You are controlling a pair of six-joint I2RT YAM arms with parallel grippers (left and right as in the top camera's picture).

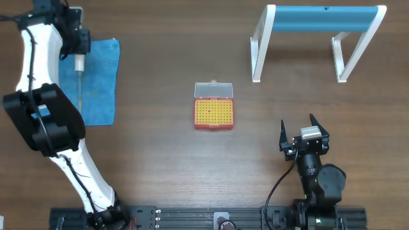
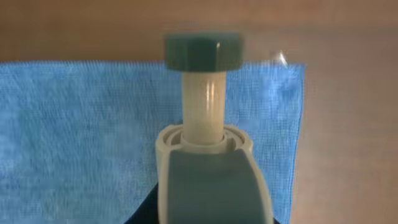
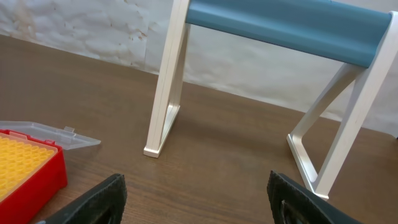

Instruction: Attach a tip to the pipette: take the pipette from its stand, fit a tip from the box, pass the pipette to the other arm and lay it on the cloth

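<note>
Pipette (image 2: 210,177) seen over blue cloth (image 1: 102,70), at left hand (image 1: 75,39): grey plunger button, cream stem, grey-and-cream body, thin tip. Left hand's grip cannot be told. Right hand (image 1: 298,121) spread, above desk (image 1: 160,166).

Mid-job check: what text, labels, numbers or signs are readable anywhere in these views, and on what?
None can be read.
No print, number or sign shows on the pipette, the tip box, the stand or the cloth.
</note>
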